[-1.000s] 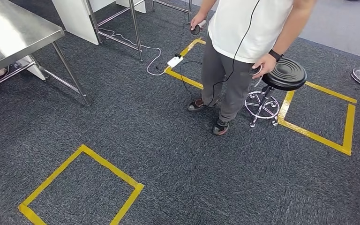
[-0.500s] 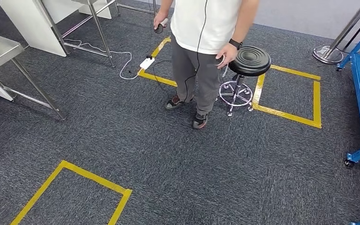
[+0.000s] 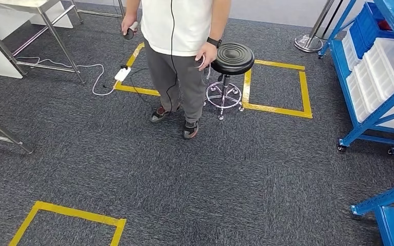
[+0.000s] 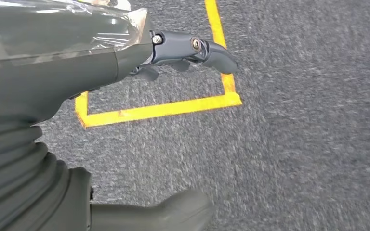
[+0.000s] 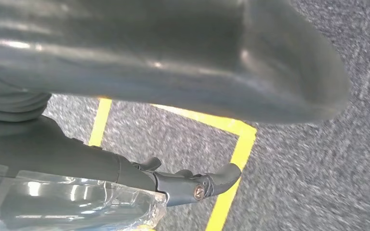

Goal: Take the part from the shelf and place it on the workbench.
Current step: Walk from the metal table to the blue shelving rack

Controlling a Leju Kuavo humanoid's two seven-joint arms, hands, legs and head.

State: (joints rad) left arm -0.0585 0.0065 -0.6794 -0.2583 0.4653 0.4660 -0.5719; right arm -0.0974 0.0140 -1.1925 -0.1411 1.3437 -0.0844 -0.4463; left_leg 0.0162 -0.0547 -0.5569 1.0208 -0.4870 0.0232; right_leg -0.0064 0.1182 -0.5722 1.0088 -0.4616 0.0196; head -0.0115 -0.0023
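Both hands hung empty over the carpet, left hand [image 4: 173, 53] and right hand [image 5: 183, 185] with fingers loosely apart. The shelf [image 3: 377, 77] stood well off; couldn't make out the part.

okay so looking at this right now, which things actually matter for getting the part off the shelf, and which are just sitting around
Part of the job:
- blue shelf at right, with white bins
- left hand and right hand, both hanging over the carpet, holding nothing

Just lying about:
- black stool
- person standing beside it
- yellow floor tape
- white power strip and its cable
- steel table legs at far left
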